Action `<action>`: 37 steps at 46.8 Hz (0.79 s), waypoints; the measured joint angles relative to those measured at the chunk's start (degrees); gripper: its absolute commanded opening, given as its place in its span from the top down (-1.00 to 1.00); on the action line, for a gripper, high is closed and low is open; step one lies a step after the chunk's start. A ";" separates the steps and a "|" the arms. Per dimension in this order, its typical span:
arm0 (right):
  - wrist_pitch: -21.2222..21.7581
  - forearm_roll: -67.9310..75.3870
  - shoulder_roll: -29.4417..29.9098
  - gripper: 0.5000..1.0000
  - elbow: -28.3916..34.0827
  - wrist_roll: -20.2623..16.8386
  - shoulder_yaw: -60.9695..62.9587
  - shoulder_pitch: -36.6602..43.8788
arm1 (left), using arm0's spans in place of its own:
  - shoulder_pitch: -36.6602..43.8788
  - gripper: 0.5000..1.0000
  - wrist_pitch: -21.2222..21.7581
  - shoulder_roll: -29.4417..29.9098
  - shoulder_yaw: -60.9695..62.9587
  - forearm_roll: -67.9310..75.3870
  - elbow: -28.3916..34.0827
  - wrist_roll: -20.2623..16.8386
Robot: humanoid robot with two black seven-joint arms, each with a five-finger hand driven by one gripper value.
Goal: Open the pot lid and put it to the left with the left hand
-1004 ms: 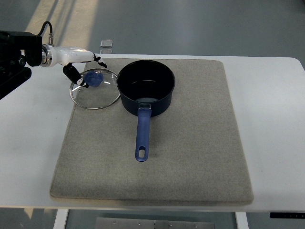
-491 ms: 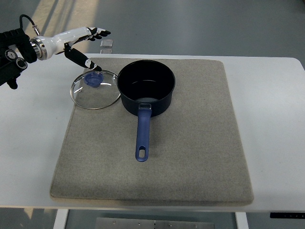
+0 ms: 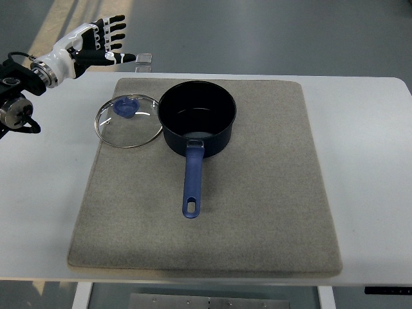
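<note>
One white table [image 3: 373, 129] fills most of the top view, and a grey felt mat [image 3: 270, 212] covers its middle. On the far middle part of the mat stands a dark blue saucepan [image 3: 197, 116], uncovered, its inside dark and glossy, with a lighter blue handle [image 3: 192, 180] pointing toward the near edge; the handle has a hanging hole at its end. Just left of the saucepan lies the glass lid [image 3: 129, 120], flat on the mat's far left corner, its right rim touching or all but touching the pot wall. It is a clear round disc with a thin metal rim and a blue knob [image 3: 126, 106] set toward its far side; the grey mat shows through the glass. Beyond the table's far left corner hangs the left hand [image 3: 93, 40], white with dark finger joints, its fingers [image 3: 109, 32] spread apart and holding nothing, clear of the lid. A small clear object [image 3: 145, 60] sits at the table's far edge, near the fingertips.
</note>
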 measured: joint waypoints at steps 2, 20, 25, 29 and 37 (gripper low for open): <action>0.00 0.00 0.00 -0.66 0.00 0.00 0.00 0.00 | 1.31 -0.97 -2.39 0.00 -2.35 -0.35 0.04 0.15; 0.00 0.00 0.00 -0.66 0.00 0.00 0.00 0.01 | 13.32 -0.97 -20.70 -0.76 -25.50 -0.61 2.43 13.22; 0.00 0.00 0.00 -0.66 0.00 0.00 0.00 0.00 | 15.76 -0.97 -22.27 -2.00 -31.03 -1.84 2.44 18.28; 0.00 0.00 0.00 -0.66 0.00 0.00 0.02 0.00 | 17.52 -0.97 -22.35 -4.02 -34.31 -5.85 2.63 22.75; 0.00 0.00 0.00 -0.66 0.00 -0.01 0.01 0.00 | 19.21 -0.97 -22.35 -4.41 -36.62 -17.96 2.99 27.36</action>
